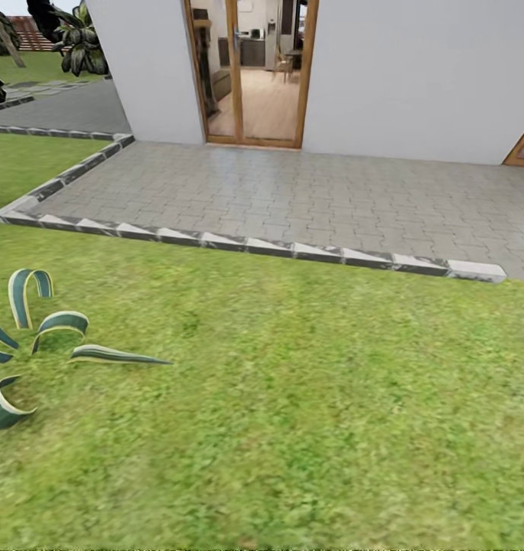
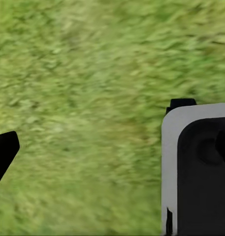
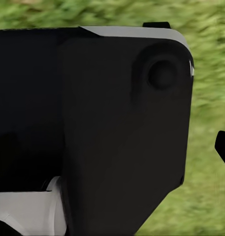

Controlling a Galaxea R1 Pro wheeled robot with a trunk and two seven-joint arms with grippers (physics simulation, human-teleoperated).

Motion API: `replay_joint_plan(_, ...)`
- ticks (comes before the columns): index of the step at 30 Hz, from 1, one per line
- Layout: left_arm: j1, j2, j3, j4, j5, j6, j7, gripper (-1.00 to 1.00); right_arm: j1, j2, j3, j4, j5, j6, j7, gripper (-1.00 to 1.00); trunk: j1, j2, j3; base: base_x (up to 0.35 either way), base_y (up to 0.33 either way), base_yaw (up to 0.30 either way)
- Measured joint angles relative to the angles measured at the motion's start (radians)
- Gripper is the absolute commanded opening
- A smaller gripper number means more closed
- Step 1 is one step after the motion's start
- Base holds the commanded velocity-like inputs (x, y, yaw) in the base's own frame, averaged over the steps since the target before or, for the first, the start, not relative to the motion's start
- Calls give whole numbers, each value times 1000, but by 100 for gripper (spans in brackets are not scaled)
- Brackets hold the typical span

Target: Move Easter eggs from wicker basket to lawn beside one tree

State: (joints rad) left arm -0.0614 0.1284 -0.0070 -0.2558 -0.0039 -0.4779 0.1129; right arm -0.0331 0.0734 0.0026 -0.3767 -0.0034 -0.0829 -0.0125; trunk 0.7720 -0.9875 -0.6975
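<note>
Lawn: mottled green grass [image 1: 292,398] covers the lower half of the head view, from 3 round to 9 o'clock, and lies beneath both wrist cameras.
House: white wall [image 1: 414,69] across 12 o'clock, with a wood-framed glass door [image 1: 254,73] opening onto an interior.
Patio: grey paving [image 1: 292,191] in front of the house, bounded by a stone kerb [image 1: 254,246] against the grass.
Plant: striped curling leaves [image 1: 40,337] at 8 o'clock on the grass.
Left gripper: two dark fingertips, one at each side edge, and part of the robot's body [image 2: 201,167] show over grass; the jaws stand apart.
Right gripper: one dark tip [image 3: 223,145] at the frame edge beside the robot's black housing [image 3: 92,123]; state cannot be told.
Task items: eggs, basket and tree not located from here.
Step in hand: judged as travel or search; no egg has been reached.
Next move: likely turn base or head away from the house to find the basket.
</note>
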Motion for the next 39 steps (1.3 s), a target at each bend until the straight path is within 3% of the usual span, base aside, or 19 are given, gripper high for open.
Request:
replay_joint_plan(8,0,5,-1,2,0,-1,2,100,0,0,0,0,0,1,1,100,0,0,-13,0,85,0)
replay_joint_plan(25,0,7,4,2,0,-1,6,100,0,0,0,1,1,0,1,100,0,0,-40,0,279,-42)
replay_joint_plan(39,0,7,7,2,1,-1,8,100,-1,0,0,1,1,0,1,100,0,0,-43,0,293,-3)
